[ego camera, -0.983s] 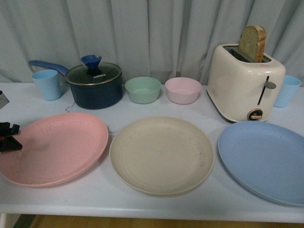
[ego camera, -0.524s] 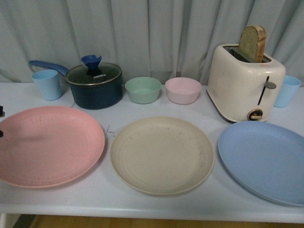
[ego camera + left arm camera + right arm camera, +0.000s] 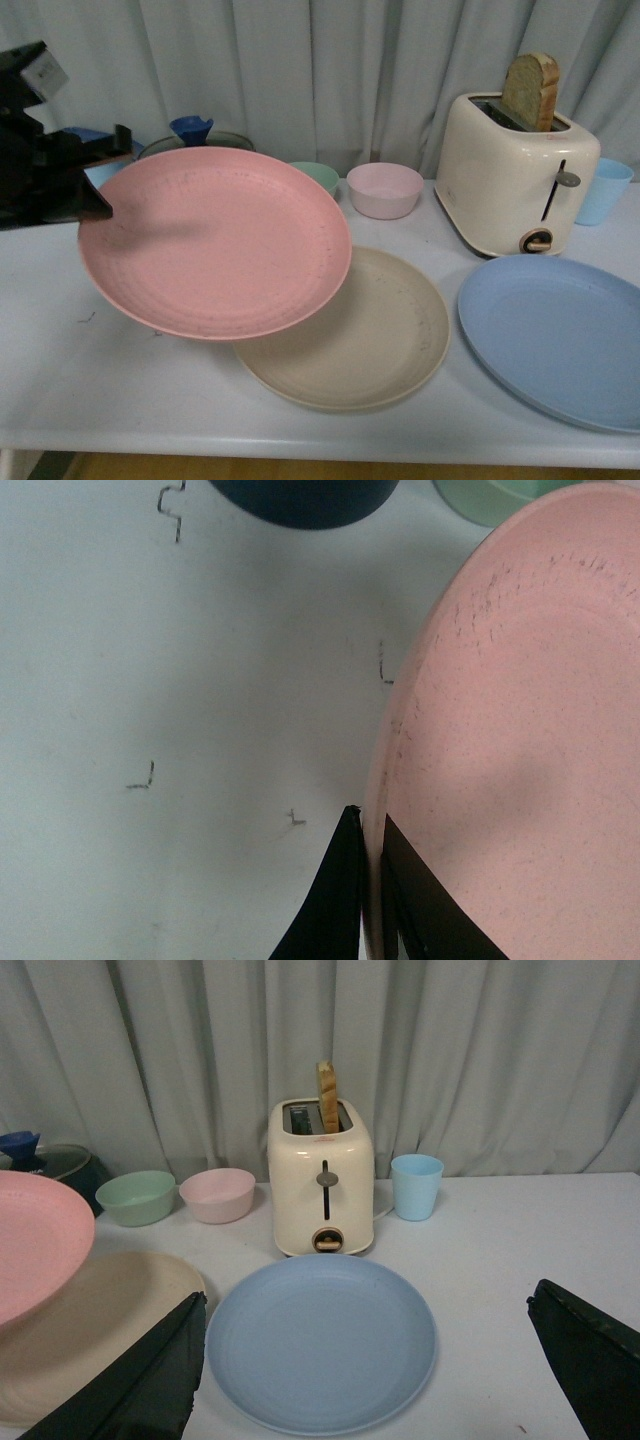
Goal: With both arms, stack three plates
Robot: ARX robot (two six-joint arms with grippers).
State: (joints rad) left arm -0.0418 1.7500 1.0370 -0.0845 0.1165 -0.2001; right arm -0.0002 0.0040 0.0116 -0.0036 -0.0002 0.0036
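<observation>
The left gripper (image 3: 97, 207) has its black fingers (image 3: 335, 910) pinched narrow on the rim of the pink plate (image 3: 215, 240), one finger above the rim and one below, as the left wrist view shows. The grip sits at the plate's nine o'clock edge, so the whole plate reaches out from the gripper toward three o'clock. It hangs clear of the white table (image 3: 120, 390), face up. It is round and has no long axis to speak of, and I cannot tell whether it is quite level. Its far side from the gripper overlaps the nine to eleven o'clock part of the beige plate (image 3: 385, 340), which lies flat at the middle of the table. The light blue plate (image 3: 555, 335) lies flat at three o'clock of the beige one, apart from it. In the right wrist view the right gripper (image 3: 365, 1300) is spread wide and holds nothing, with the blue plate in the gap between its fingers. At the blue plate's twelve o'clock stands the toaster (image 3: 515, 185) with a slice of bread (image 3: 532, 90) upright in it.
</observation>
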